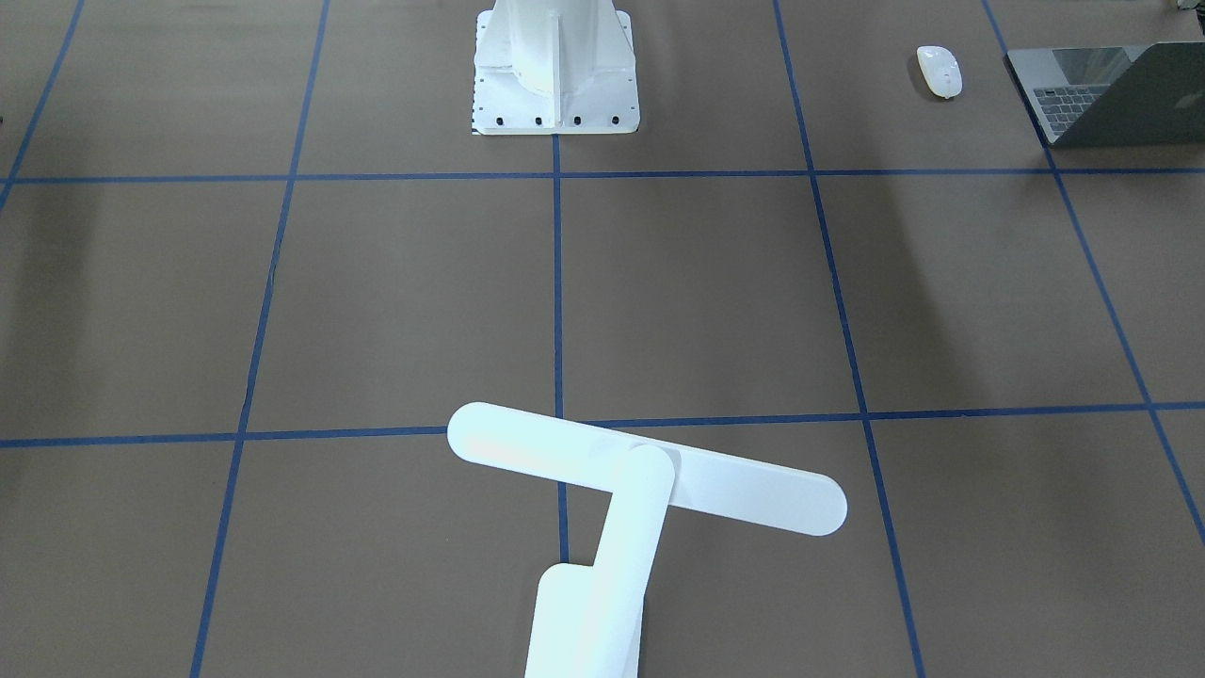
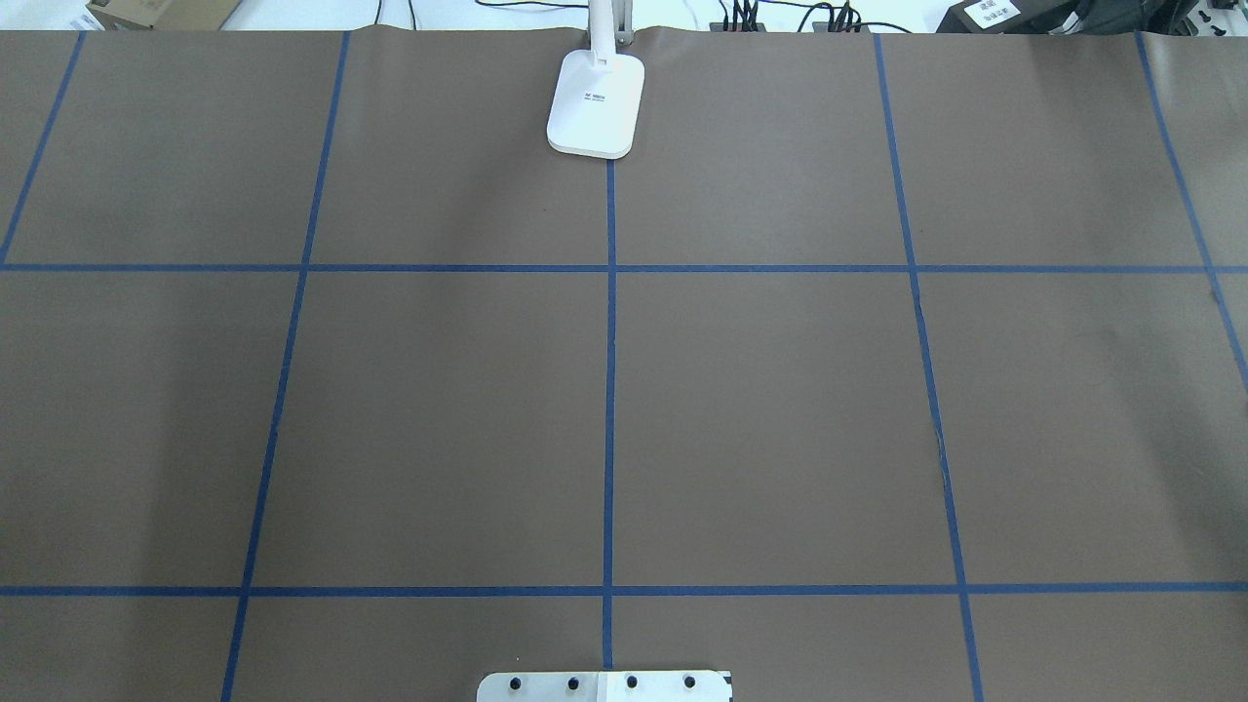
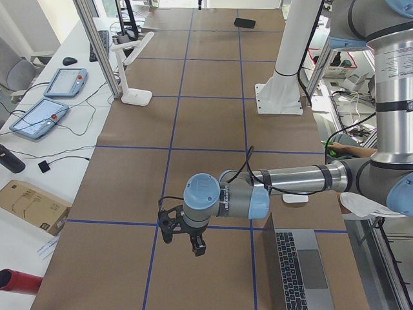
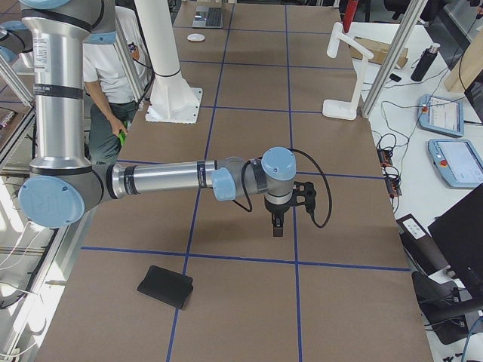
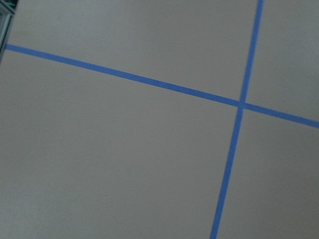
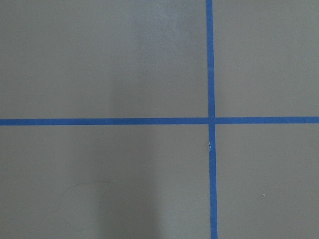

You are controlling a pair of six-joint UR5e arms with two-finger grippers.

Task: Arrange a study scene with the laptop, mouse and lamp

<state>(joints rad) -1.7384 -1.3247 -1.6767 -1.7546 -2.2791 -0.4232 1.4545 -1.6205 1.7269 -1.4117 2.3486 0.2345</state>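
Setup seems unstarted: our left tool [image 3: 199,249] and right tool [image 4: 277,228] hover over the worktop [image 2: 439,419], openness impossible to tell; laptop [image 1: 1125,104] and mouse [image 1: 939,72] wait far left, lamp [image 1: 650,478] at the far edge, so we should reach left next.

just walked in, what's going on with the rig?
Nothing is being handled yet. The left end effector and right end effector hang above the table with nothing visibly in them; open or shut can't be told. The open laptop and the mouse sit apart at the robot's left end. The lamp stands at the far edge, centre.
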